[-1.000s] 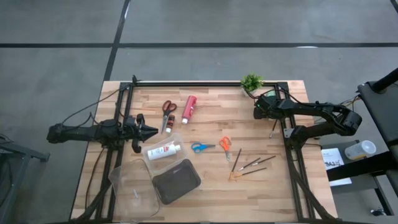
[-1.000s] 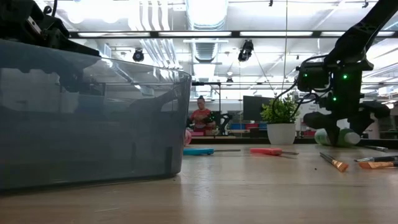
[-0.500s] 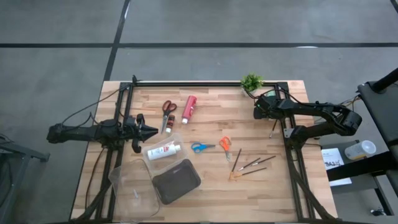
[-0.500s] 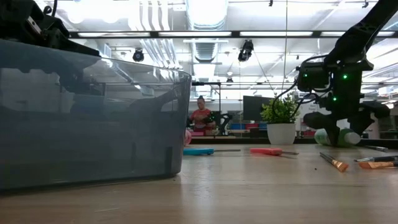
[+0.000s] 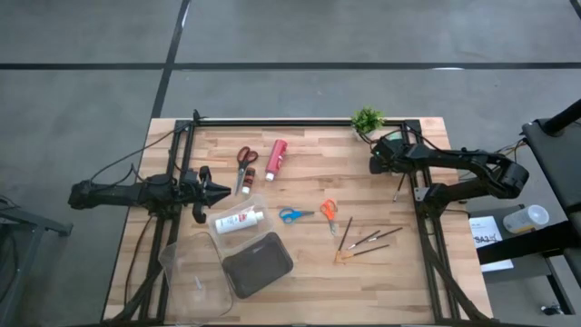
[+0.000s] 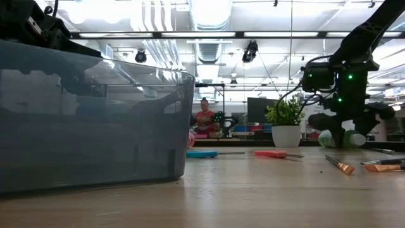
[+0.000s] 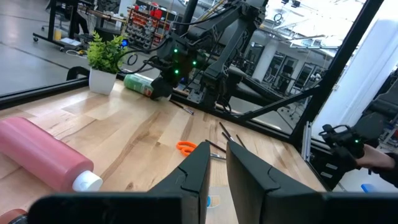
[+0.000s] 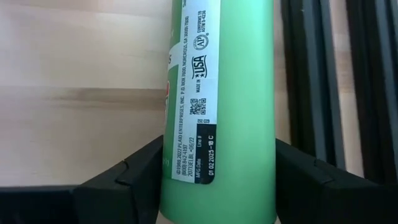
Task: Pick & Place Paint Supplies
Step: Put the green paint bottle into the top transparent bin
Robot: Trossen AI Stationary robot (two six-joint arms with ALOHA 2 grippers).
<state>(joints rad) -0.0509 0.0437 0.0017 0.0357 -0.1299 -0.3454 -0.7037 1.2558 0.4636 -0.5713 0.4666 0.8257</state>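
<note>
The green paint tube sits between the fingers of my right gripper, near the table's far right corner beside the potted plant. In the low view the tube lies level under the gripper. My left gripper is slightly open and touches nothing; it hovers at the table's left, by the clear box holding the white tube. The red tube, red scissors, blue scissors, orange scissors and brushes lie flat on the wood. My right gripper pinches the green tube's labelled body between its two fingers, coming from above and lying across the tube. The tube is level, its white cap end sticking out sideways. Whether it is clear of the table, I cannot tell.
A dark grey case and a second clear box stand near the table's near-left part. Black rails run along both sides. Bare wood lies in the middle far part. A person sits in the room beyond.
</note>
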